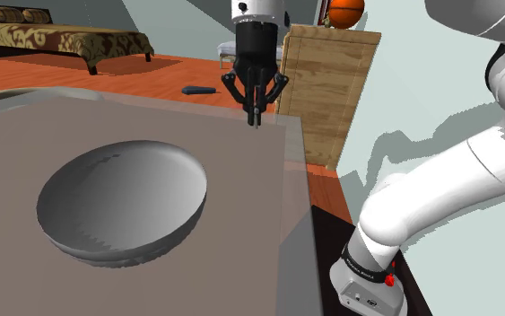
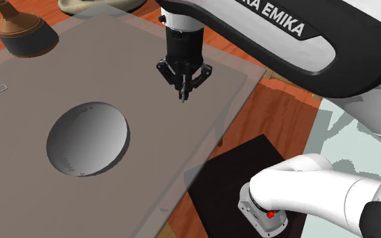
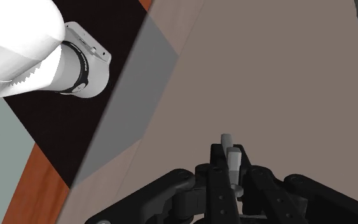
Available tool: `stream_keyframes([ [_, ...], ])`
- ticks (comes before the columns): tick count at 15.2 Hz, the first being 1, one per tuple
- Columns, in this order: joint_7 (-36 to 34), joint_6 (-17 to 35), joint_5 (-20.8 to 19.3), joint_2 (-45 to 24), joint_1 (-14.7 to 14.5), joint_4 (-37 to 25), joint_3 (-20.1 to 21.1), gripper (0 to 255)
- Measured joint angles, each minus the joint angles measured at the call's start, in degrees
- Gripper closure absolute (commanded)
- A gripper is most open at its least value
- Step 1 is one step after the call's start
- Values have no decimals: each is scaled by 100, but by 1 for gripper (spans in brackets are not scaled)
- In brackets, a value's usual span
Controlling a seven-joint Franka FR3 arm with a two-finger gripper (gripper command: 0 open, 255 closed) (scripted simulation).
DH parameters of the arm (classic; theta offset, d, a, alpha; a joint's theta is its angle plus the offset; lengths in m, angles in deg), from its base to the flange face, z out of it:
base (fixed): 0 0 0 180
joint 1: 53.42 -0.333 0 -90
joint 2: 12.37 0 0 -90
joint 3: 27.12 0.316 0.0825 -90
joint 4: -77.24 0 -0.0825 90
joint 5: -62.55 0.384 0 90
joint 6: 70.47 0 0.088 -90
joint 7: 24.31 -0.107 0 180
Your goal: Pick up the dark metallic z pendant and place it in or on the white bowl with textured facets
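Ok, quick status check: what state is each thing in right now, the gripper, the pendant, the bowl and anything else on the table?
Gripper: shut on the pendant, above the table.
Pendant: drawn grey, clasped between the fingers, not yet in the bowl.
Bowl: grey, upright on the table, empty.
Brown vessel: upright at a table corner.

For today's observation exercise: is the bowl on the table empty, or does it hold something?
Empty: the grey bowl shows a bare inside in the shoulder and second exterior views, nothing lying in it.
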Motion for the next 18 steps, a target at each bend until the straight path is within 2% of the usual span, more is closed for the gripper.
stream_keyframes([
  [13, -323, -915, -76, -574, 55, -1505, -23, 255],
  [18, -992, -754, 7, -1034, -27, -1975, 533, 255],
])
